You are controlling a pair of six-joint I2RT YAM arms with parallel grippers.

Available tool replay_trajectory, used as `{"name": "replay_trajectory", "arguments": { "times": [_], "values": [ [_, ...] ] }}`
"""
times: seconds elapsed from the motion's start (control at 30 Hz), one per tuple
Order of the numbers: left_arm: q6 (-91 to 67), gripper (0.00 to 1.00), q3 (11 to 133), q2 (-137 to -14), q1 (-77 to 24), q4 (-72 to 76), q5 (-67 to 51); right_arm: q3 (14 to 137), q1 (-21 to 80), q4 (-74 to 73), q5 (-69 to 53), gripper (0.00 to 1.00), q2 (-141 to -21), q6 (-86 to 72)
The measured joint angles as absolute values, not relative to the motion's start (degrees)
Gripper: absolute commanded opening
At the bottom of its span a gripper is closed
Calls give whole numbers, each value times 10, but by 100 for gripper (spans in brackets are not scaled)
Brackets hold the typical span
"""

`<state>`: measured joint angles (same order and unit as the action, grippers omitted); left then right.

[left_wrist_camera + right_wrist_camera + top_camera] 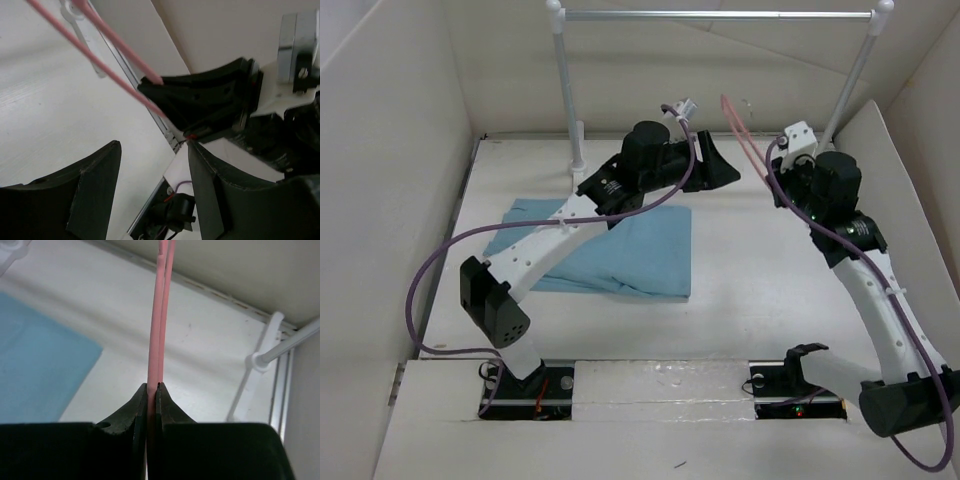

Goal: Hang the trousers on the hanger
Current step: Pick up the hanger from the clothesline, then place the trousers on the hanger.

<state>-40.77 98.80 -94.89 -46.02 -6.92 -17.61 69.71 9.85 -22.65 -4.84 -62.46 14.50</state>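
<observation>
The light blue trousers [620, 250] lie folded flat on the table left of centre, partly under my left arm; a corner shows in the right wrist view [35, 365]. The thin pink hanger [738, 128] is held up in the air at the back, seen edge-on as two rods [159, 315]. My right gripper [773, 170] is shut on its rod [152, 390]. My left gripper [720, 165] is open and empty [155, 170], just left of the hanger and facing the right gripper [200, 100]. The hanger's rods [100, 55] run above its fingers without touching them.
A silver rail [720, 15] on white posts [563, 90] stands along the back, with the right post [260, 360] close to the right gripper. White walls enclose the table [740, 300] on the left, right and back.
</observation>
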Motion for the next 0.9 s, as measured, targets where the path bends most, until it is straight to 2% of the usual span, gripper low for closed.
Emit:
{"name": "replay_trajectory", "arguments": {
  "times": [0.23,0.47,0.73,0.9],
  "values": [
    [-457,51,961,-997,-462,1,-165,613,217,-230,16,0,-592,106],
    [-478,39,942,-1043,-460,6,-148,590,287,-240,79,0,-577,75],
    [-494,43,919,-1041,-461,10,-126,590,305,-249,109,0,-573,61],
    [-502,15,921,-1043,-460,10,-131,590,346,-251,133,0,-576,56]
  ]
}}
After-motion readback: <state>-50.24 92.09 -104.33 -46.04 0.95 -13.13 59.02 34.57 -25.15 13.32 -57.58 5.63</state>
